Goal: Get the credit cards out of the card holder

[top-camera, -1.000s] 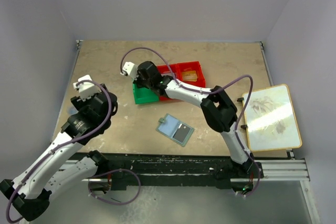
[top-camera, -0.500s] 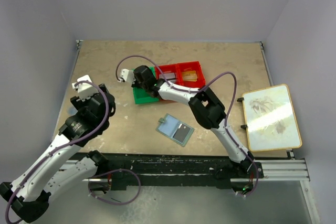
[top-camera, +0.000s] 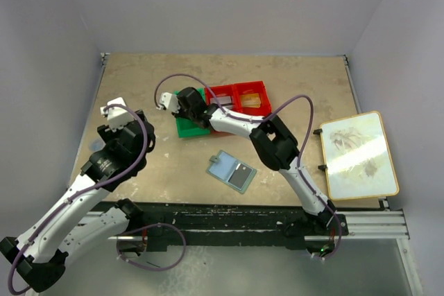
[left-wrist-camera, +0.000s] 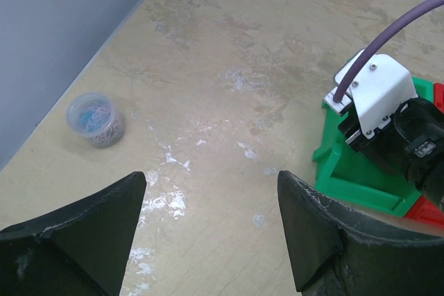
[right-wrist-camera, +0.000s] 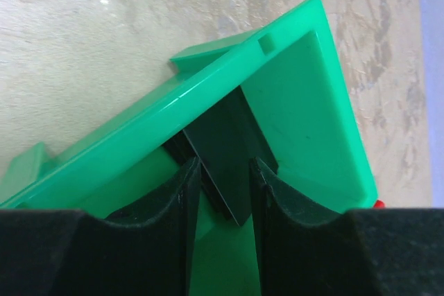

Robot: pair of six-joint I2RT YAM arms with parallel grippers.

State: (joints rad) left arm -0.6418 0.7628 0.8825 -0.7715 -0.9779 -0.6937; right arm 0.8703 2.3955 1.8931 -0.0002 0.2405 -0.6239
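Note:
The card holder point(top-camera: 223, 165), a light blue bifold, lies open on the table's near middle, and a dark card point(top-camera: 242, 176) shows on its right panel. My right gripper point(top-camera: 182, 105) reaches down into the green bin point(top-camera: 186, 127). In the right wrist view its jaws point(right-wrist-camera: 225, 166) stand a little apart around a dark credit card point(right-wrist-camera: 229, 157) that leans in the corner of the green bin point(right-wrist-camera: 305, 95); a gap shows beside the card. My left gripper point(left-wrist-camera: 211, 230) hangs wide open over bare table at the left, holding nothing.
Two red bins point(top-camera: 240, 98) stand right of the green one, with cards inside. A small clear jar point(left-wrist-camera: 96, 120) of coloured bits sits near the left wall. A framed board point(top-camera: 357, 154) lies off the table's right edge.
The right gripper moved left and down into the green bin, and its jaws have parted from the dark card. The left arm shifted only slightly.

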